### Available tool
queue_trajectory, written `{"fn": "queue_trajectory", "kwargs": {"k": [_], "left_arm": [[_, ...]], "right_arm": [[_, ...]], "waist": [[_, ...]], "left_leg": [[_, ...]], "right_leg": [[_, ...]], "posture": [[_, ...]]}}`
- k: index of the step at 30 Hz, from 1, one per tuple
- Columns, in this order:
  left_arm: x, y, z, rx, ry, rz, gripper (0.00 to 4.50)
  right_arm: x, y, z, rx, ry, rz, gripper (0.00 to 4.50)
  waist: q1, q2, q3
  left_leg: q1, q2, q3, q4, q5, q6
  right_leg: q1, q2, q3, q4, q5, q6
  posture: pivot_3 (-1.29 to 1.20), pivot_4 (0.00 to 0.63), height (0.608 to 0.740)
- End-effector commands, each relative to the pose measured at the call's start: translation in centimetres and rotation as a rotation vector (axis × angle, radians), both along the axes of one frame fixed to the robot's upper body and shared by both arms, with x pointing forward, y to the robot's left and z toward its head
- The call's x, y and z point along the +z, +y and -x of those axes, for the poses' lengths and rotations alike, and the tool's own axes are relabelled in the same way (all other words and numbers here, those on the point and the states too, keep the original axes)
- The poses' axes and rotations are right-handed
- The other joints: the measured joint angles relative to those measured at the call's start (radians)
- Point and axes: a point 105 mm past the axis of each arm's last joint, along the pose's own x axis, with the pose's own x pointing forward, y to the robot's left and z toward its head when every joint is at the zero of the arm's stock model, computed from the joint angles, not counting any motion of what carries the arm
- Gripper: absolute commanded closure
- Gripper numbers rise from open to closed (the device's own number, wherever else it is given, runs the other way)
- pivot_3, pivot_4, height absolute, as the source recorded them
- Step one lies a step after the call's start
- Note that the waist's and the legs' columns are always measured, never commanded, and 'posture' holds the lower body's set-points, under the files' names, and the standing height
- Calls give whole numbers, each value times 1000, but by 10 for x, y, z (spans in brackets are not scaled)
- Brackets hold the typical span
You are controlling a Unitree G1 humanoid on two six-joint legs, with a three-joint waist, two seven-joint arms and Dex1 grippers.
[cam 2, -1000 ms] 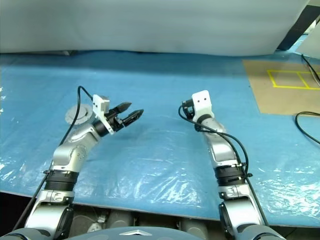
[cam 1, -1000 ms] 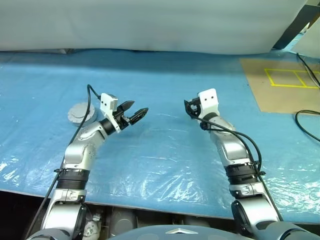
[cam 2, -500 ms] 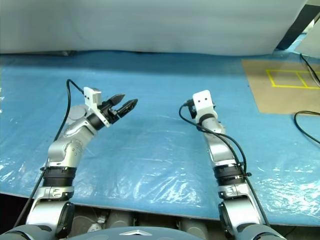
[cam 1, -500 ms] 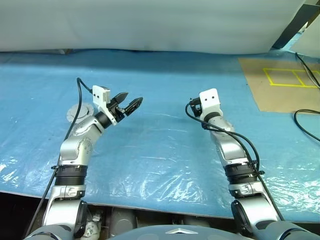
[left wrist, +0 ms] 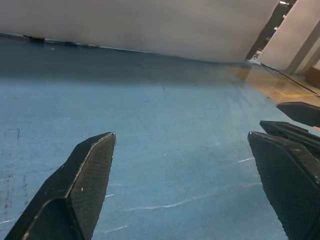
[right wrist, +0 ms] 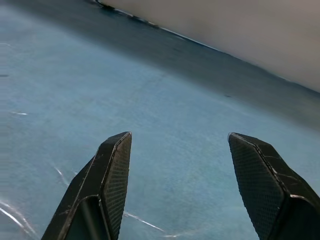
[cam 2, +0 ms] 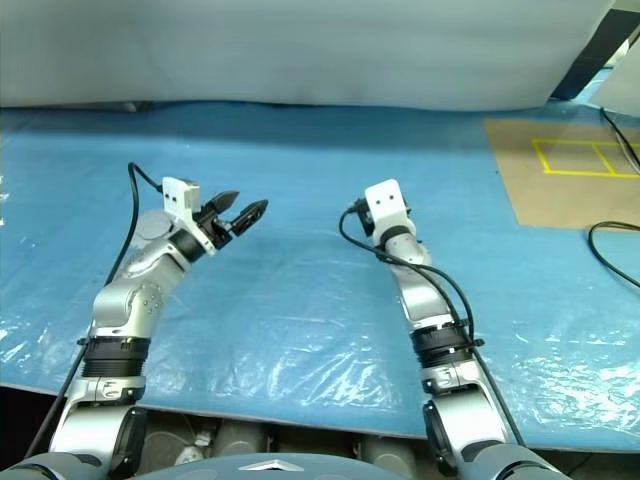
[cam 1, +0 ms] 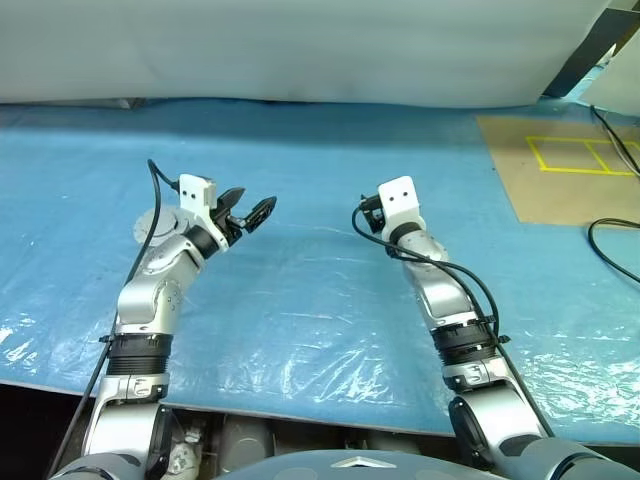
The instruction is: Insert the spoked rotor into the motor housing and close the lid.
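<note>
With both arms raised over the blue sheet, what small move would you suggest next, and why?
Probably swing the left gripper over to the grey disc lying beside its forearm. It and the right gripper are both open and empty above the blue sheet, and that disc, half hidden by the arm, is the one part in sight.

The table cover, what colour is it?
Blue table cover, clearest in the left eye view.

Blue plastic sheet [cam 1: 320, 300] beside brown board [cam 1: 560, 180] with yellow tape
</note>
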Motion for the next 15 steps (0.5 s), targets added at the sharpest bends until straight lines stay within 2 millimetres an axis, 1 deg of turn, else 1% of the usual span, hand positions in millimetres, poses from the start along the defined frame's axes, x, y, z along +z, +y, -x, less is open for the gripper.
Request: {"fn": "queue_trajectory", "kwargs": {"k": [1,5,8,15], "left_arm": [[11,6,6,19,-54,-23,34],[14,14,7,56,-48,4,34],[12,15,9,57,-54,-34,34],[9,20,8,121,-54,-29,34]], "right_arm": [[12,7,-1,21,-51,-3,1304],[11,7,-2,28,-52,-12,1304],[11,6,-4,21,-53,-18,1304],[11,7,-3,17,-64,-12,1304]], "waist": [[0,0,0],[1,0,0],[1,0,0],[1,0,0]], "left_leg": [[0,0,0,0,0,0],[0,0,0,0,0,0],[0,0,0,0,0,0],[0,0,0,0,0,0]], "right_leg": [[0,0,0,0,0,0],[0,0,0,0,0,0],[0,0,0,0,0,0],[0,0,0,0,0,0]], "posture": [[0,150,740],[0,150,740],[0,150,740],[0,150,740]]}}
